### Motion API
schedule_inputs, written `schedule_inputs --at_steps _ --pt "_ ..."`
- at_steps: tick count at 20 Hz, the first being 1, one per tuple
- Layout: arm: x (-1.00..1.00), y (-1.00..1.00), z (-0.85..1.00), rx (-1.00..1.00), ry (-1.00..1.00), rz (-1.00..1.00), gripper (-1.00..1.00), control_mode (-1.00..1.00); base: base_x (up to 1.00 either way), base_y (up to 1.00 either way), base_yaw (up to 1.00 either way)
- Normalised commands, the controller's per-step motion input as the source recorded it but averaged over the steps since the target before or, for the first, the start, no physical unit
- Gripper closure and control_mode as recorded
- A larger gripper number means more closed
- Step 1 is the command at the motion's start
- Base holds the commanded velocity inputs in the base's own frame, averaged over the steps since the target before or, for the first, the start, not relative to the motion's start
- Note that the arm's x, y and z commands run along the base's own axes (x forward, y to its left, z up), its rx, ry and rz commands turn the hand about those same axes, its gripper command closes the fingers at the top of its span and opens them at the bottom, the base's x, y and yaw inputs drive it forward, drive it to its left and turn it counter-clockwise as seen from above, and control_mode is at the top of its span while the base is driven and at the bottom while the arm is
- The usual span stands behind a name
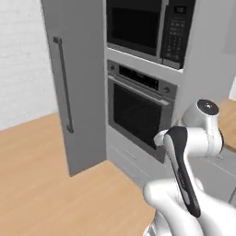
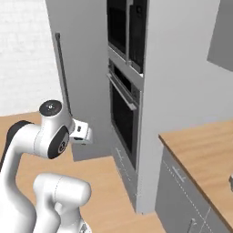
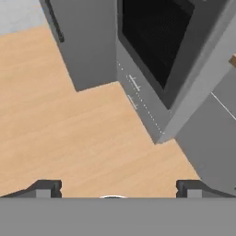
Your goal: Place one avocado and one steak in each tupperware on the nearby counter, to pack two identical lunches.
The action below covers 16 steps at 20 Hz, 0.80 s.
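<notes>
Counter: long light-brown wood-grain counter (image 2: 205,150) over grey drawer fronts (image 2: 182,191), right of the tall grey oven column in the right base view; its bare top runs off the right edge. A sliver of the same wood shows behind the arm in the left base view (image 1: 228,120).
Counter vs fingers: well apart, off to the right of the fingers and above them; in the hand view only a small brown corner (image 3: 233,61) peeks in at the right edge.
Fingers: two small dark fingers (image 3: 45,189), spread wide at the bottom of the hand view, nothing between them; the gripper (image 3: 118,191) hangs over the wood-plank floor (image 3: 69,133).
Ahead of fingers: dark glass door of the built-in wall oven (image 1: 138,115), with the grey drawer fronts under it (image 3: 138,99); grey microwave (image 1: 147,27) stacked above.
Left of oven: tall grey cabinet door with a long dark bar handle (image 1: 64,85).
Hard to make out: a small pale object (image 2: 231,182) at the counter's right edge is cut off by the frame, unidentifiable. In the base views the arm's white wrist covers the fingers.
</notes>
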Motion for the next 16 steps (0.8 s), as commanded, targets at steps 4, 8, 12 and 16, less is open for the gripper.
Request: schedule_inputs --at_steps 4,8,12,16 --pt "0.00 0.00 0.00 0.00 0.00 0.00 -1.00 1.00 0.00 0.45 0.87" --pt "0.00 0.00 0.00 0.00 0.00 0.00 -1.00 1.00 0.01 0.53 0.79" --pt "0.00 0.00 0.00 0.00 0.00 0.00 -1.00 1.00 0.27 0.86 0.56" --pt "0.00 0.00 0.00 0.00 0.00 0.00 -1.00 1.00 0.89 0.21 0.07"
